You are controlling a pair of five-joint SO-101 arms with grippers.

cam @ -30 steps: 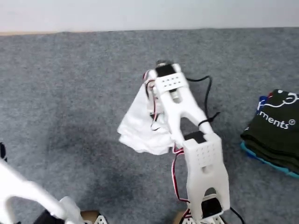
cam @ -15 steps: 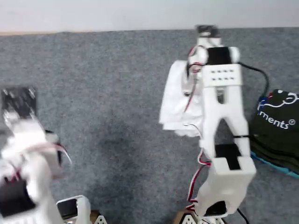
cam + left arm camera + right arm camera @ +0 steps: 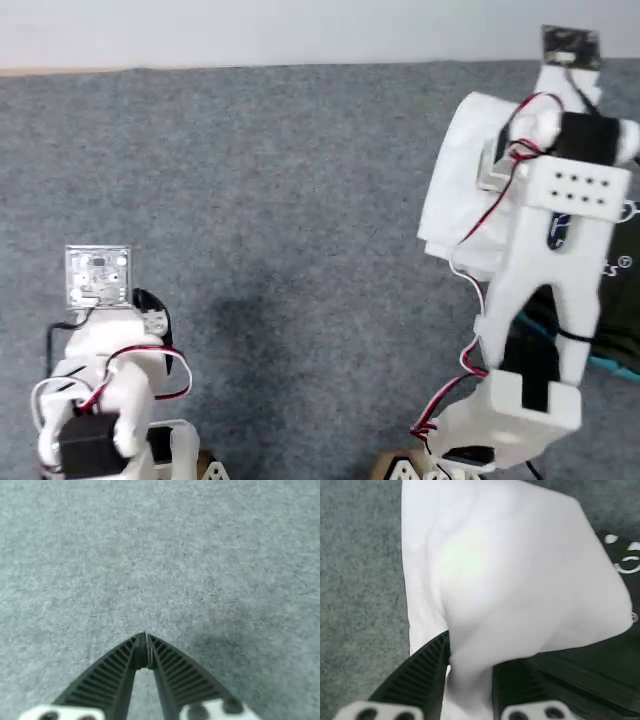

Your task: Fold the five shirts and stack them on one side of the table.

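A folded white shirt (image 3: 458,182) hangs from my right gripper (image 3: 470,676), which is shut on its cloth; in the right wrist view the white shirt (image 3: 510,580) drapes over the edge of the stack. The stack of dark folded shirts (image 3: 612,272) lies at the table's right side, mostly under my right arm (image 3: 545,290), with a teal shirt's edge (image 3: 617,366) at its bottom. In the right wrist view the dark top shirt (image 3: 600,662) sits just beyond the white one. My left gripper (image 3: 146,641) is shut on nothing, over bare grey felt.
Grey felt (image 3: 280,200) covers the whole table. My left arm (image 3: 100,370) is folded back at the front left corner. A pale wall edge (image 3: 200,35) runs along the far side of the table.
My right arm has swung to the right with the white shirt, from mid-table to over the stack. My left arm has settled back at the front left.
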